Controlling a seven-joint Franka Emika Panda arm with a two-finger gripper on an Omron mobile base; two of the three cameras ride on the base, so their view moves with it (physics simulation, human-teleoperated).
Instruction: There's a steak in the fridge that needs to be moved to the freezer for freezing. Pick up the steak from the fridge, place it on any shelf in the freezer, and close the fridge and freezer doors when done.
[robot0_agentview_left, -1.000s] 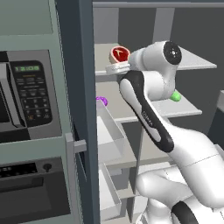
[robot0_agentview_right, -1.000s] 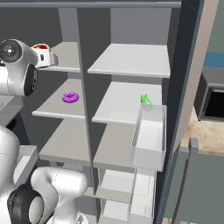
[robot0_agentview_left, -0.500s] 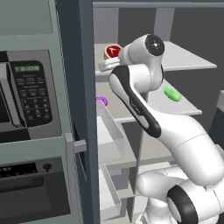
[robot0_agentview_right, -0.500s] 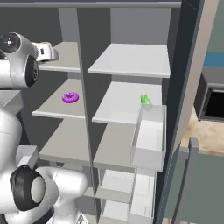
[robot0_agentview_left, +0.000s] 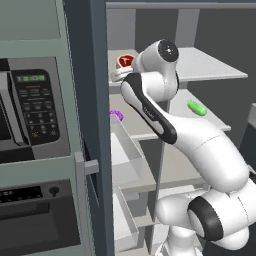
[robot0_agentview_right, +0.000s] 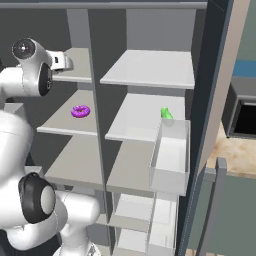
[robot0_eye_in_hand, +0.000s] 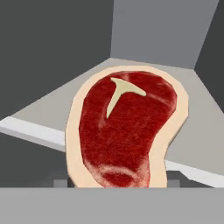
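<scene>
Flat, even rendered light all round me; no glare, no blur. My hand view stays crisp, with a dim dark-grey back wall (robot0_eye_in_hand: 48, 52) at 10 o'clock.

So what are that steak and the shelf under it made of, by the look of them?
The steak looks like raw meat: grainy dark red flesh, a smooth tan fat rim and a pale T-shaped bone mark. The shelf looks like a flat, matte pale grey board, perhaps plastic or painted metal; its plain, even surface leaves that open.
</scene>
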